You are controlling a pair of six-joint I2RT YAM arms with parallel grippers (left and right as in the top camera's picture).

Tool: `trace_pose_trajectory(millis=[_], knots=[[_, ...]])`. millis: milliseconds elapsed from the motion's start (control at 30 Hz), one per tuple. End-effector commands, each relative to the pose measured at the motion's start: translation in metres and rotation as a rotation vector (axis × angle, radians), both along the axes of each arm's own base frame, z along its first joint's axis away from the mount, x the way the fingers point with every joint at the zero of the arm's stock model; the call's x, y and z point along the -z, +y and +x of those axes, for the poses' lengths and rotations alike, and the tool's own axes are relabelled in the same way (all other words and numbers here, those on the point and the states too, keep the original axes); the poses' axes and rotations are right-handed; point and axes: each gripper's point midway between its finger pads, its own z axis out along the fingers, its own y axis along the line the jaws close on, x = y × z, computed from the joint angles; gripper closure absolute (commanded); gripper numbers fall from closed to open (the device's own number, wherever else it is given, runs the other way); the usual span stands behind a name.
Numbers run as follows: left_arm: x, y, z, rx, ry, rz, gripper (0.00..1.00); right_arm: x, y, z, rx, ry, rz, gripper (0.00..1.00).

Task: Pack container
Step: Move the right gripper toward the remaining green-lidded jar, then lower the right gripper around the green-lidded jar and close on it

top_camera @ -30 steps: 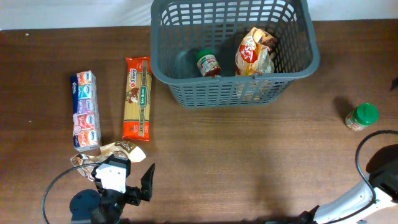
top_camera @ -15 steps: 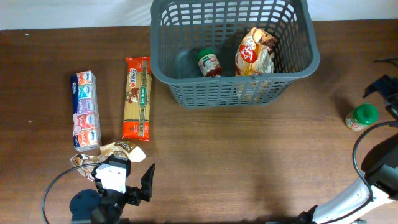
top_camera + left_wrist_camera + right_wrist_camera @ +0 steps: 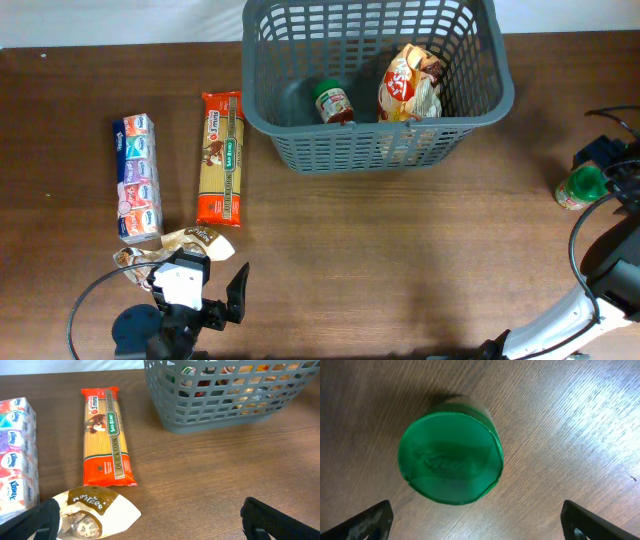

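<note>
Right claw [image 3: 480, 522] hangs wide open directly above a green-lidded jar [image 3: 450, 452], well right of the grey shopping basket [image 3: 480, 110] (it sits at the far edge of the counter [image 3: 400, 250]). Left claw [image 3: 155, 527], also spread open and empty, hovers near-left of the basket, near a spaghetti pack [image 3: 106, 435].

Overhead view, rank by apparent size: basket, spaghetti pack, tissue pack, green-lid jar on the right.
1. grey basket: by far the largest.
2. spaghetti pack and tissue pack: they look about alike in length and footprint, so not ranked against each other.
3. green-lid jar: clearly the smallest.
</note>
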Motion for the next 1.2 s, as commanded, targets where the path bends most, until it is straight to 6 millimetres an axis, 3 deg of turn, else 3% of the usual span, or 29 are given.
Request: trace_pose_trajectory(millis=[0, 467, 1167], knots=[[-0.004, 0.002, 0.000, -0.008, -0.010, 0.007, 0.01, -0.006, -0.003, -0.003, -0.008, -0.006, -0.030, 0.01], [-0.004, 0.002, 0.000, -0.008, -0.010, 0.007, 0.01, 0.034, 0.002, 0.005, -0.068, 0.029, 0.057, 0.01], [-0.004, 0.002, 0.000, -0.008, -0.010, 0.007, 0.01, 0.041, 0.007, 0.026, -0.153, -0.010, 0.033, 0.02]])
